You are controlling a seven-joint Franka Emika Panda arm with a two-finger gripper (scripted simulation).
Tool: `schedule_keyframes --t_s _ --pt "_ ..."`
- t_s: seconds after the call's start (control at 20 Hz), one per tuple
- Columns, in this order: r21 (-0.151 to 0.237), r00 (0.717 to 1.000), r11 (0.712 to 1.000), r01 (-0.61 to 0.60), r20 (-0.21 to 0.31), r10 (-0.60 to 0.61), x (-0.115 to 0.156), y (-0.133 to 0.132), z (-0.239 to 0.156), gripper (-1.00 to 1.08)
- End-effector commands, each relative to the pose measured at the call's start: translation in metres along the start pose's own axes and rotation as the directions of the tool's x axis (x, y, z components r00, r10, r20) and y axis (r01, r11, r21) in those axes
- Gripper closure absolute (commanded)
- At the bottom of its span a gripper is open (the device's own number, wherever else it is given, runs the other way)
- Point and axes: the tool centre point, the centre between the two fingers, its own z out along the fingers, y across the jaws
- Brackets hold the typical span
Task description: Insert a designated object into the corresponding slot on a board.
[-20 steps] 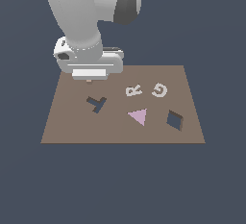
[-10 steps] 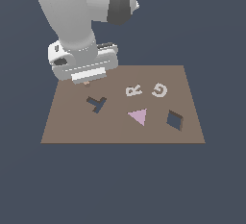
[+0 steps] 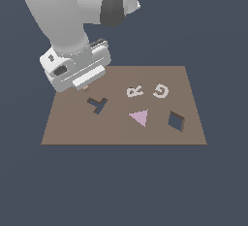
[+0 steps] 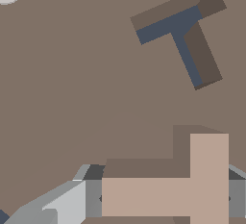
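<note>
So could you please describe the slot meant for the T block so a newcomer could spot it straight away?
Start at the brown board. Near its end on the exterior view's left, below the hand, lies a dark tilted T-shaped slot. The only other cutout is diamond-shaped.

The board [image 3: 121, 128] lies flat, with the T-shaped slot [image 3: 98, 104] toward the exterior view's left; the R [image 3: 134, 91] and G [image 3: 161, 91] sit side by side further back, the R nearer the slot; the triangle [image 3: 139, 118] lies in front of the R; the diamond cutout [image 3: 176, 121] lies at the exterior view's right, in front of the G; the T block [image 4: 175, 188] sits between the gripper [image 3: 85, 88] fingers, above the board just behind the slot, apart from it.
</note>
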Motion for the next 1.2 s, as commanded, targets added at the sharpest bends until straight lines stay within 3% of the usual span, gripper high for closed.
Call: schedule_keyframes --t_s 0.0,0.25,0.55,0.85,1.15 --pt "0.000 0.995 0.995 0.103 0.000 -0.103 0.002 0.005 -0.001 1.08" --pt "-0.001 0.953 0.953 0.302 0.000 -0.302 0.006 0.015 -0.001 1.08" --pt "-0.001 0.850 0.850 0.527 0.000 -0.527 0.015 0.026 -0.002 1.08" --pt "-0.001 0.691 0.691 0.723 0.000 -0.723 0.026 0.034 -0.003 1.08" --pt "-0.001 0.485 0.485 0.874 0.000 -0.874 0.039 0.039 -0.004 1.08"
